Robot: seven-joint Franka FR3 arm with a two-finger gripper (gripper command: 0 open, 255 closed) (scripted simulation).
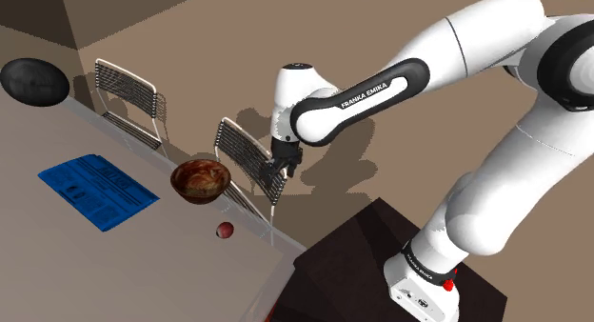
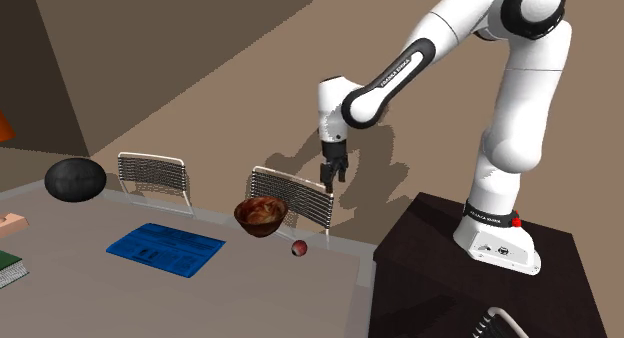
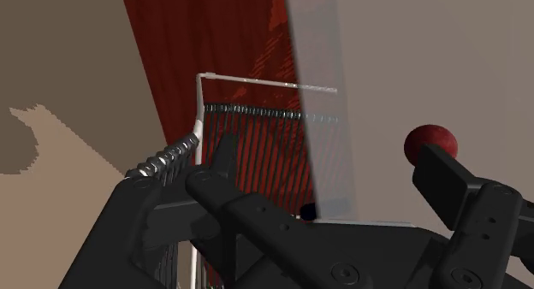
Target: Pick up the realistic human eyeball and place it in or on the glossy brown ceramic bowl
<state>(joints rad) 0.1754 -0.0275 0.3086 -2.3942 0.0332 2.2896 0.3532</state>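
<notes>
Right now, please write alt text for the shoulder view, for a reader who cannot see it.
A white robot arm holds its black gripper above a wire chair beside a pale table. On the table, a glossy brown bowl stands near a small red ball and a blue sheet.

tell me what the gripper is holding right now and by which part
Nothing is held. The gripper hangs above the wire chair with its jaws apart and empty. The small dark red ball lies on the table, clear of the gripper.
</notes>
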